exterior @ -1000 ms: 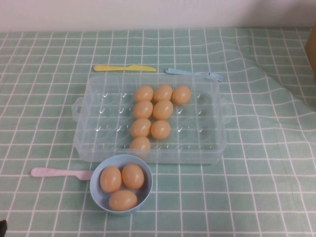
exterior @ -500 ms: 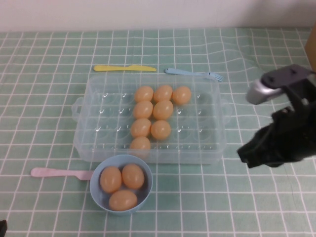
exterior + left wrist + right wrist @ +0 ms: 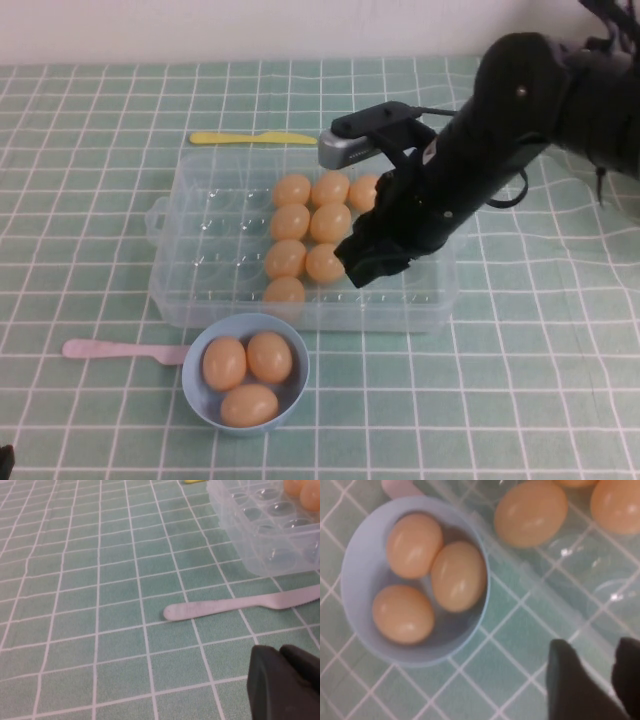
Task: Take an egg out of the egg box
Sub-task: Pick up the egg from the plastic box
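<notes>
The clear plastic egg box (image 3: 200, 200) sits mid-table and holds several orange-tan eggs in its middle cups, among them one egg (image 3: 323, 262) beside my right gripper. My right gripper (image 3: 367, 268) hangs over the box's near right part, open and empty. In the right wrist view its fingers (image 3: 570, 685) stand apart over the box's front wall (image 3: 560, 600), with an egg (image 3: 530, 512) in the box beyond them. My left gripper (image 3: 287, 680) is low at the table's near left, fingers together, holding nothing. The box corner (image 3: 270, 530) shows in the left wrist view.
A light-blue bowl (image 3: 197, 385) with three eggs stands in front of the box; it also shows in the right wrist view (image 3: 365, 625). A pink plastic knife (image 3: 120, 350) lies left of the bowl. A yellow knife (image 3: 250, 138) lies behind the box.
My right arm has swung in from the right edge and now reaches over the egg box, covering its right part. The eggs, the box and the bowl have not moved.
</notes>
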